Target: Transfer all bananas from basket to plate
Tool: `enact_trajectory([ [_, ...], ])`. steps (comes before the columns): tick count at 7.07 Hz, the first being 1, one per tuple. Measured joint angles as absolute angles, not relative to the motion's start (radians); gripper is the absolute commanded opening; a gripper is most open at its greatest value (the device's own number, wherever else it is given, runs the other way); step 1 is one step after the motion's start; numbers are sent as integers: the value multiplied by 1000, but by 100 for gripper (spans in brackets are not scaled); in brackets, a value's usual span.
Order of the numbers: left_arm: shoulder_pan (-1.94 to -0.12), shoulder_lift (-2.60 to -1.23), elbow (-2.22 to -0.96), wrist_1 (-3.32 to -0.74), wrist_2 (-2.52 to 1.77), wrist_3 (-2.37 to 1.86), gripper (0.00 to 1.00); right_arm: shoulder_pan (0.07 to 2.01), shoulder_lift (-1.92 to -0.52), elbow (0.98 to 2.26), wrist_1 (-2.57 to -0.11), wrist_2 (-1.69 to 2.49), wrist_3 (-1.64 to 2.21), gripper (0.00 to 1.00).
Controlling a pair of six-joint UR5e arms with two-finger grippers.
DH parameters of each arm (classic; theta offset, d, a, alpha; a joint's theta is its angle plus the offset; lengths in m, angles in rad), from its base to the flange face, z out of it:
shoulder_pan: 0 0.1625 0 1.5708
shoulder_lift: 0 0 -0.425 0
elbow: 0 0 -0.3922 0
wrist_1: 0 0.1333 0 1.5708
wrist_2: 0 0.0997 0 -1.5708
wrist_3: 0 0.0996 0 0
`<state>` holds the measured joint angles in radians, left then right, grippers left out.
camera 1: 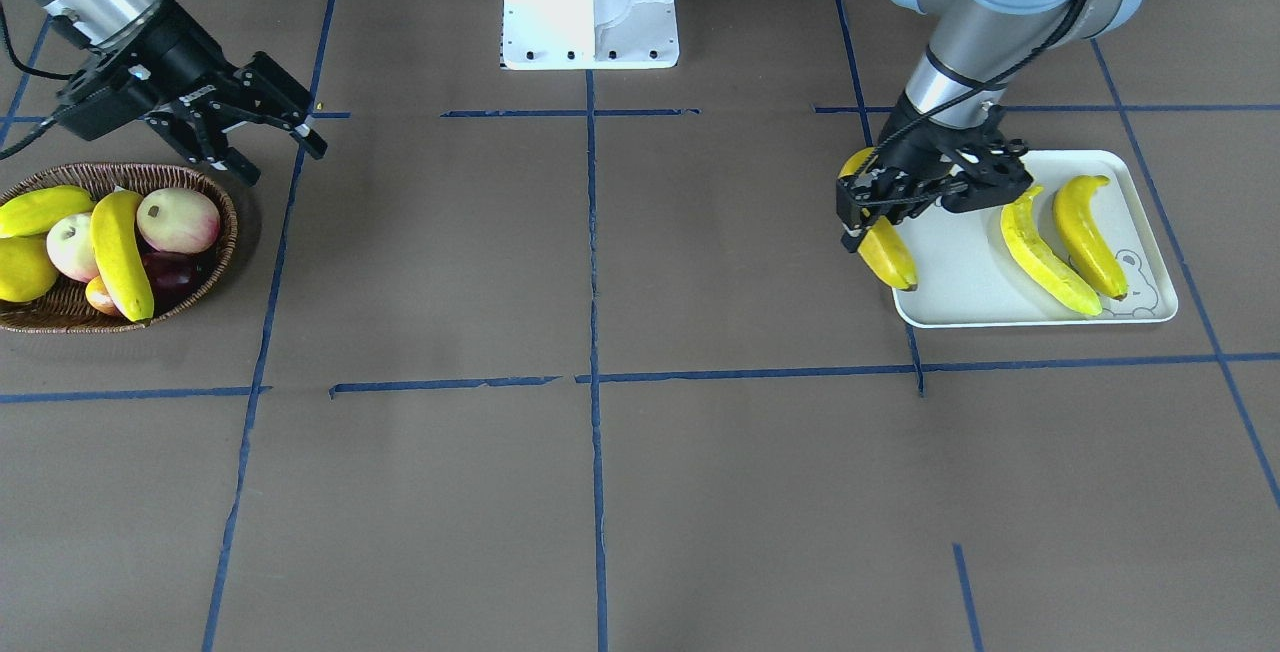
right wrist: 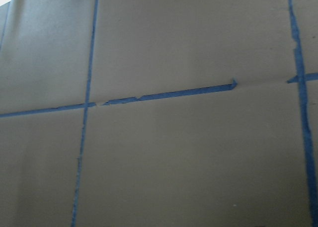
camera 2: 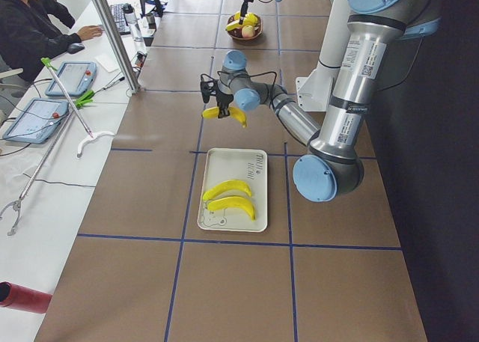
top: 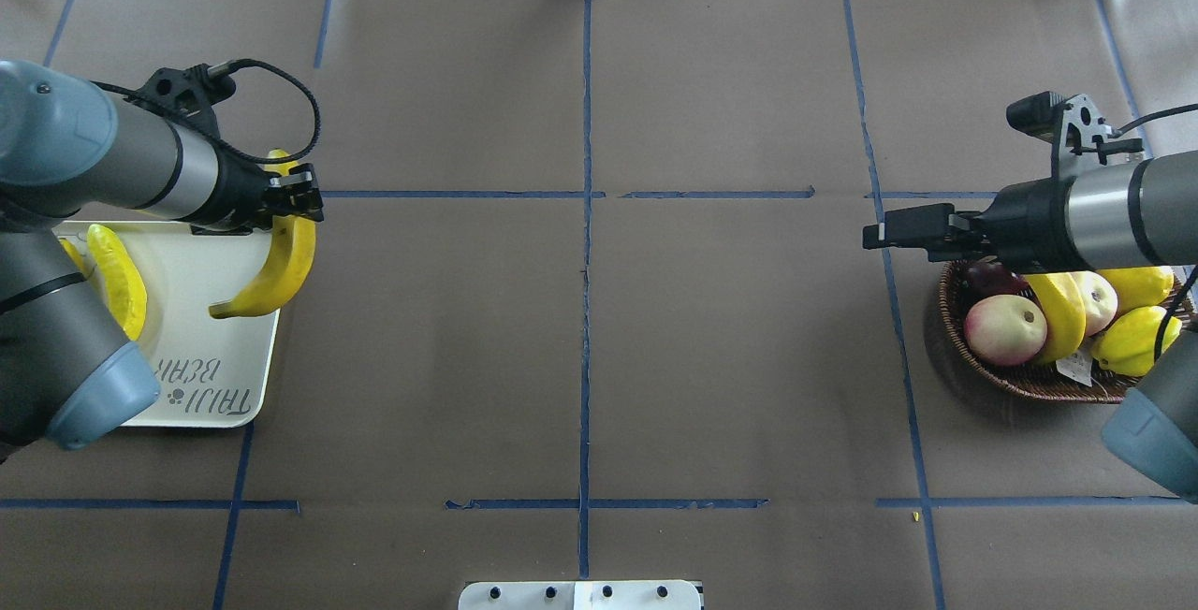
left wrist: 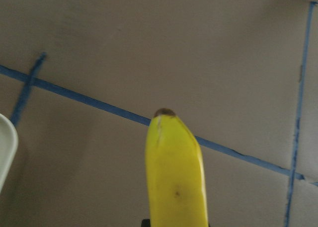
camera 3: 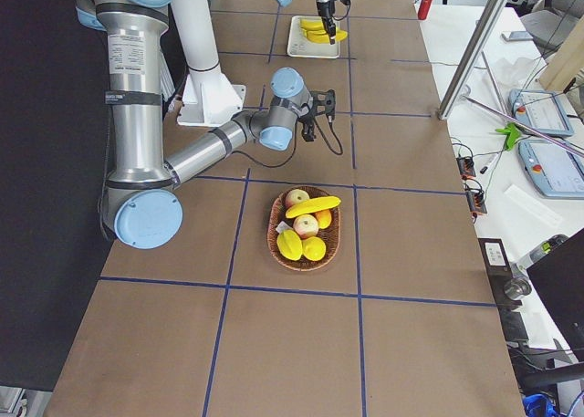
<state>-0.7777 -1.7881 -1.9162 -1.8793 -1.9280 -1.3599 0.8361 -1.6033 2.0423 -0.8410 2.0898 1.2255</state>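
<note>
My left gripper (camera 1: 872, 216) is shut on a yellow banana (camera 1: 886, 248) and holds it tilted in the air over the inner edge of the white plate (camera 1: 960, 282). This banana also shows in the overhead view (top: 281, 262) and the left wrist view (left wrist: 176, 177). Two bananas (camera 1: 1040, 257) (camera 1: 1088, 237) lie side by side on the plate. One banana (camera 1: 120, 252) lies across other fruit in the wicker basket (camera 1: 222, 197). My right gripper (camera 1: 283, 157) is open and empty, raised just beyond the basket's inner rim.
The basket also holds two pinkish apples (camera 1: 178, 219), yellow-green mango-like fruit (camera 1: 40, 209) and a dark purple fruit (camera 1: 172, 274). The robot's white base (camera 1: 590, 2) stands at the middle of one table edge. Blue tape lines cross the brown table.
</note>
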Motion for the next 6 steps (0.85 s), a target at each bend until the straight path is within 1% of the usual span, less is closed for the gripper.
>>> enact_trajectory([
  [1,-783,-1733,-1905,-1876,-1920,-1310,0,876,-1637,2036,-842,2126,1165,100],
  [3,-785,-1687,-1835,-1879,-1897,-1268,1,911,-1658,2020,-842,2152,1118,100],
  [4,-785,-1672,-1803,-1885,-1880,-1243,42,917,-1660,2016,-842,2154,1113,100],
  [5,-785,-1656,-1786,-1898,-1860,-1207,99,920,-1661,2015,-842,2155,1112,100],
  [6,-785,-1641,-1777,-1910,-1841,-1165,100,922,-1661,2014,-842,2155,1111,100],
])
